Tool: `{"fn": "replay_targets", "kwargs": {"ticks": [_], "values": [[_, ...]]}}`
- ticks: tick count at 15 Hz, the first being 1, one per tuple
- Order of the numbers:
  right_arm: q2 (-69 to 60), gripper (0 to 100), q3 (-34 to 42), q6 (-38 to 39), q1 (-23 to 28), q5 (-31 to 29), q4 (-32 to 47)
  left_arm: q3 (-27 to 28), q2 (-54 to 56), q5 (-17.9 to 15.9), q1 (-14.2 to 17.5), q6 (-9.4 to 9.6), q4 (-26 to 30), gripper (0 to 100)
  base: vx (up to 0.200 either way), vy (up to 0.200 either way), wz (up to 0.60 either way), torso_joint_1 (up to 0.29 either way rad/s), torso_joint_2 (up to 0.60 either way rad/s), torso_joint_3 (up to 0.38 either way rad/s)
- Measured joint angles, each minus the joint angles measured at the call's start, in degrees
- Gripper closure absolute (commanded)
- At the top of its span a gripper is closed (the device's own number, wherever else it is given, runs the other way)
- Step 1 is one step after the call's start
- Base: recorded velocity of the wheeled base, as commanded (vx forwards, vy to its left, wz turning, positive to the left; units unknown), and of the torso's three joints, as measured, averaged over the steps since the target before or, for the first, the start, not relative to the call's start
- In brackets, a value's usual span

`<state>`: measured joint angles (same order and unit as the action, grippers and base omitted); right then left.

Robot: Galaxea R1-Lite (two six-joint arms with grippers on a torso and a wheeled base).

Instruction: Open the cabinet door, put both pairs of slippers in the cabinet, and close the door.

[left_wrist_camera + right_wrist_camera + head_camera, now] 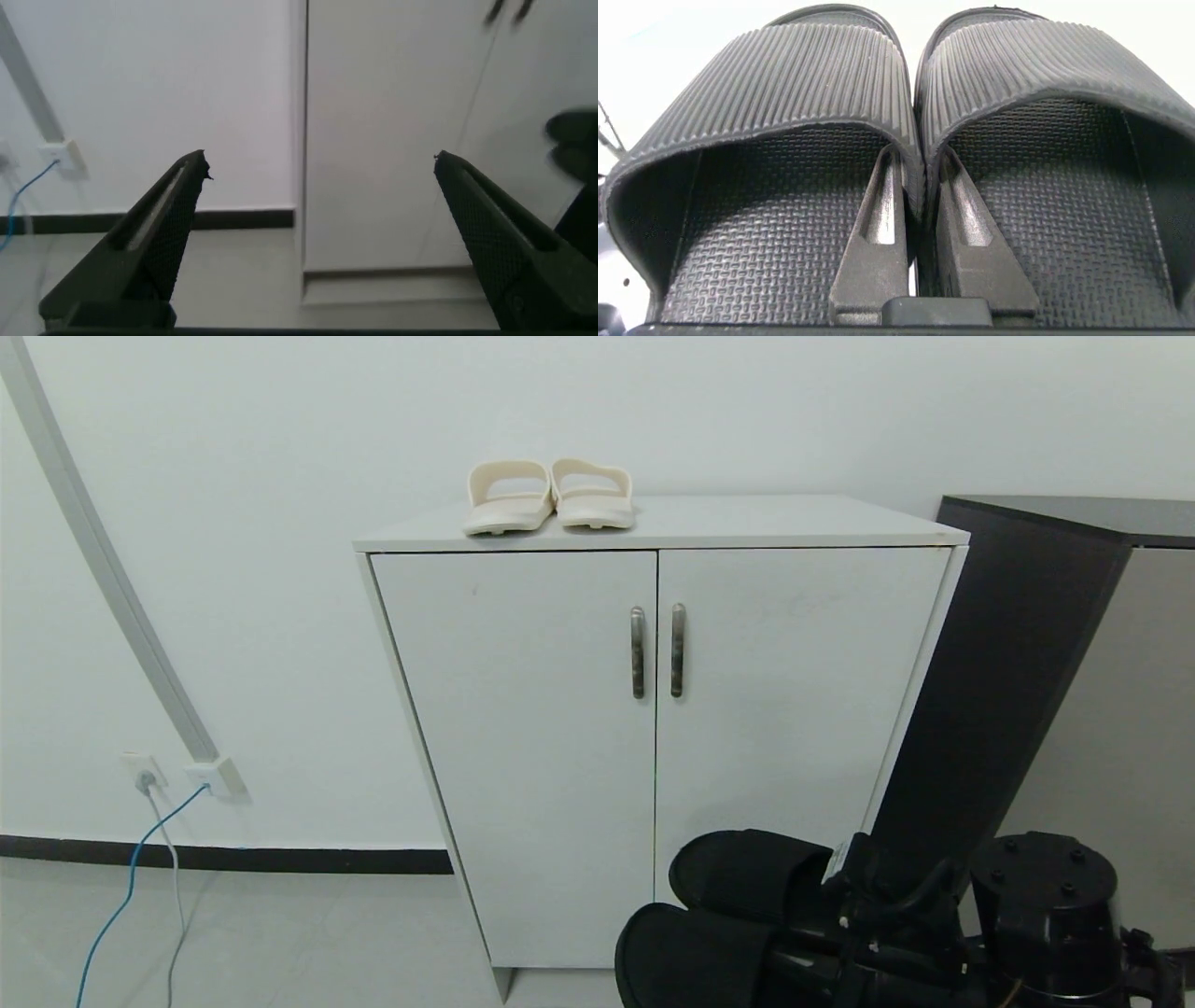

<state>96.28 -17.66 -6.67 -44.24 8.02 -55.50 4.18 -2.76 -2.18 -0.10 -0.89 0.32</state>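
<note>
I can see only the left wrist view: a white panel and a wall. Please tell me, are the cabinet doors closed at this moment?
Observer: Yes. In the head view both cabinet doors are shut, and their handles stand side by side at the middle.
Operator: And where is the light pair?
Observer: The cream slippers sit side by side on the cabinet top, left of its middle.
Operator: There is a dark shape at the edge of my view. What is it?
Observer: Most likely the black slippers. The right hand is shut on their two inner side walls, one finger inside each slipper.
</note>
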Motion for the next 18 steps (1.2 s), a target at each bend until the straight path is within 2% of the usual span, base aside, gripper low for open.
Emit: {"fn": "replay_targets", "kwargs": {"ticks": [1, 3, 6, 8, 11, 15, 18], "values": [[0.02, 100, 0.11, 0.00, -0.16, -0.04, -0.17, 3.21, -2.28, -2.66, -0.26, -1.57, -0.18, 0, 0.000, 0.000, 0.00, 0.000, 0.00, 0.000], [0.05, 100, 0.22, 0.00, -0.52, -0.01, -0.55, 8.96, -8.77, -11.53, -0.69, -3.32, -0.18, 0, 0.000, 0.000, 0.00, 0.000, 0.00, 0.000], [0.05, 100, 0.33, 0.00, -0.52, -0.15, -1.21, 14.09, -19.30, -22.15, -1.02, -3.89, -2.30, 0, 0.000, 0.000, 0.00, 0.000, 0.00, 0.000], [0.05, 100, 0.35, 0.00, -0.57, -0.15, -1.21, 15.47, -27.06, -26.75, -1.35, -3.68, -8.34, 0, 0.000, 0.000, 0.00, 0.000, 0.00, 0.000], [0.11, 100, 0.37, -0.04, -0.57, -0.20, -1.18, 16.19, -37.77, -29.04, -3.58, -2.47, -17.38, 0, 0.000, 0.000, 0.00, 0.000, 0.00, 0.000], [0.13, 100, 0.33, -0.04, -0.85, -0.28, -1.34, 18.16, -50.23, -28.88, -12.58, -1.90, -25.16, 0, 0.000, 0.000, 0.00, 0.000, 0.00, 0.000], [0.13, 100, 0.30, 0.00, -0.88, -0.23, -1.45, 24.56, -59.70, -25.15, -20.04, -2.17, -26.20, 0, 0.000, 0.000, 0.00, 0.000, 0.00, 0.000]]}}
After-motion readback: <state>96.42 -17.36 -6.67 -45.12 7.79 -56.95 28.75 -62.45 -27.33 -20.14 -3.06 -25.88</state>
